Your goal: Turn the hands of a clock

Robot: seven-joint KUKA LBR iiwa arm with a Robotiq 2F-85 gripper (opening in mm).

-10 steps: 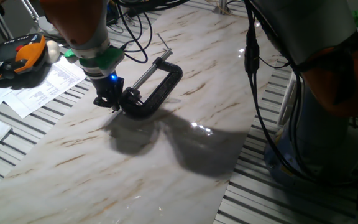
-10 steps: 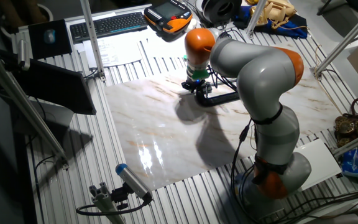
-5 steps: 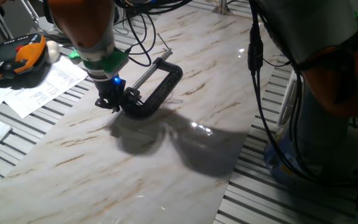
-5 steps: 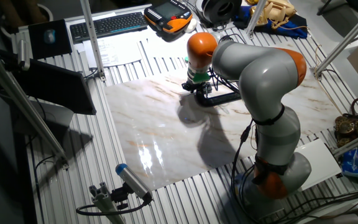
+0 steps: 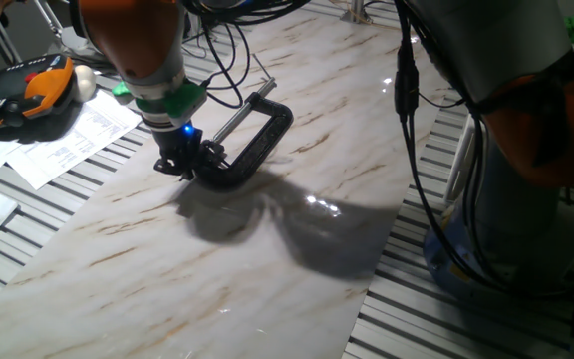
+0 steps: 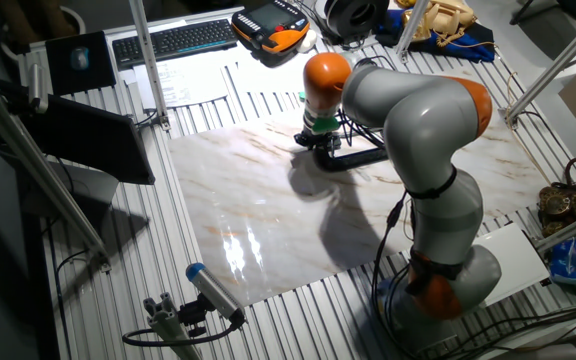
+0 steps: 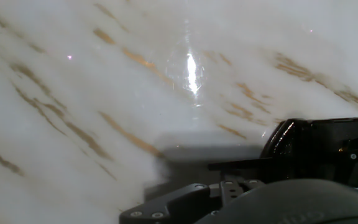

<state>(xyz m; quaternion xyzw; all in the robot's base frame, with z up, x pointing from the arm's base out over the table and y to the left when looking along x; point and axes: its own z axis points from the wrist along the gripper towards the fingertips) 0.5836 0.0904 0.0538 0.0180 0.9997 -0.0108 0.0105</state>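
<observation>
In one fixed view, I see the gripper (image 5: 179, 163) low over the marbled slab (image 5: 297, 199), its black fingers touching the near end of a black C-shaped metal clamp lying flat. The silver threaded rod (image 5: 232, 120) runs away from the gripper, a thin cross-pin at the rod's far end, well apart from the fingers. I cannot tell how wide the fingers stand.

In the other fixed view, the grey arm (image 6: 418, 110) covers most of the clamp; the pin is hidden.

In the hand view, the glossy slab fills the frame; a black block sits right, cropped and blurred.
</observation>
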